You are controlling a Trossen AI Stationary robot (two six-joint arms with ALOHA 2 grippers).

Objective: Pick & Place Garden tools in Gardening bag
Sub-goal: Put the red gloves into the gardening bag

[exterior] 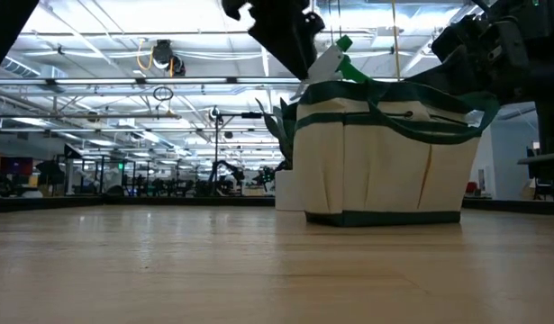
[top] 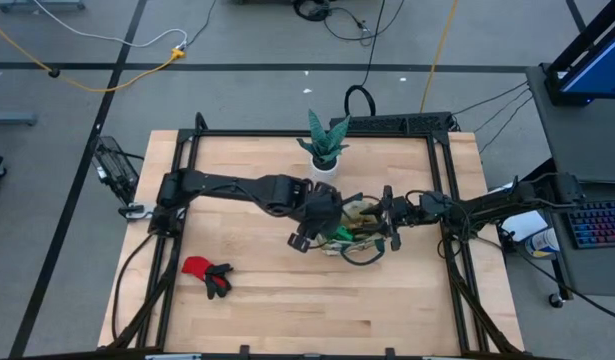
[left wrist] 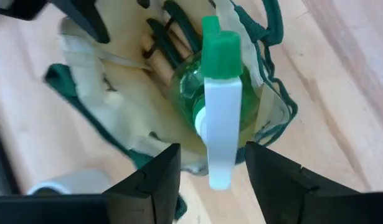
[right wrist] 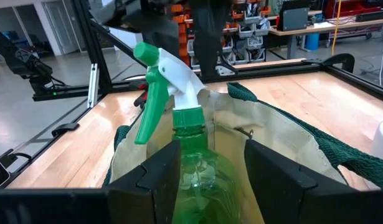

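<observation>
My left gripper [left wrist: 207, 171] is hovering spread right above the spray bottle [left wrist: 219, 93]; I am seeing it standing upright inside the gardening bag [left wrist: 104, 106], directly below

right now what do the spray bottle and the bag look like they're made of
Spray bottle: looks like clear green plastic, glossy, since light passes through the body; its head is opaque white with a green trigger, probably plastic too.
Gardening bag: seems to be beige woven fabric, matte, with dark green trim; it folds and sags at the rim, and seams show down the side.
</observation>
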